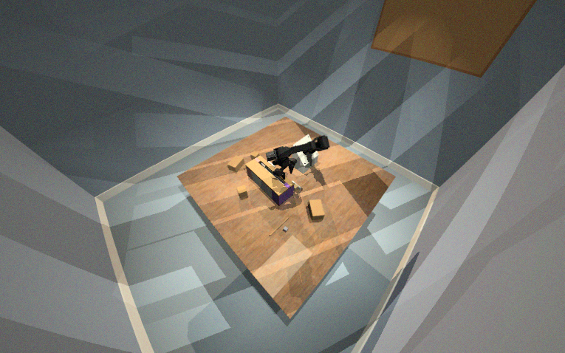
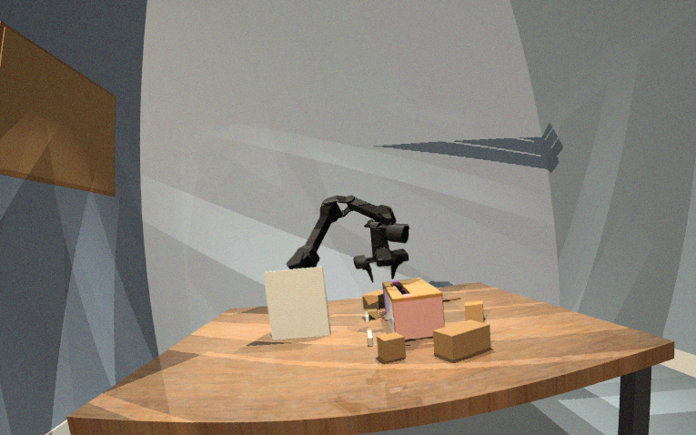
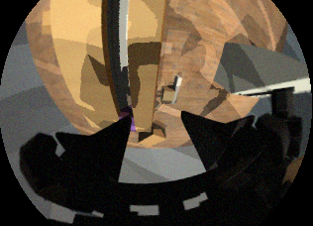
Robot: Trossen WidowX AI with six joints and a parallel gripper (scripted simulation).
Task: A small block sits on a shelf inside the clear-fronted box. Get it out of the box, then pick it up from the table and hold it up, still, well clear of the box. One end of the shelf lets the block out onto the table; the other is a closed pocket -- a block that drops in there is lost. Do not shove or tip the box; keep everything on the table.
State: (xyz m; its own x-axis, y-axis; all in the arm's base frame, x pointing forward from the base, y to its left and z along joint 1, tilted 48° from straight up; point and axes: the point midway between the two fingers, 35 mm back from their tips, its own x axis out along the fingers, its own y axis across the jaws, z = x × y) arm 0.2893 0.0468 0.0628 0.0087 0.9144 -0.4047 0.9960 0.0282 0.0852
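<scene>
The box point(image 1: 253, 168) point(image 2: 418, 318) point(image 3: 74, 50) stands upright on the table, with a tan top, one purple end point(image 1: 285, 196) and one pink end. A long dark slot point(image 2: 400, 288) point(image 3: 113, 40) runs along its top. The front and shelf do not show clearly, and I cannot see a block inside. A small grey cube point(image 1: 285, 228) lies on the table away from the box; I cannot tell whether it is the task block. My gripper point(image 2: 382, 278) point(image 3: 156, 116) points down, open and empty, its tips just above top height at the box's arm side.
A thin stick point(image 1: 278, 226) lies near the grey cube. Tan blocks point(image 1: 316, 209) point(image 1: 235, 163) point(image 2: 461, 341) stand around the box. Small white pieces point(image 2: 369, 338) point(image 3: 177, 82) lie by its arm side. A pale upright panel point(image 2: 297, 303) stands before the arm's base in the exterior view.
</scene>
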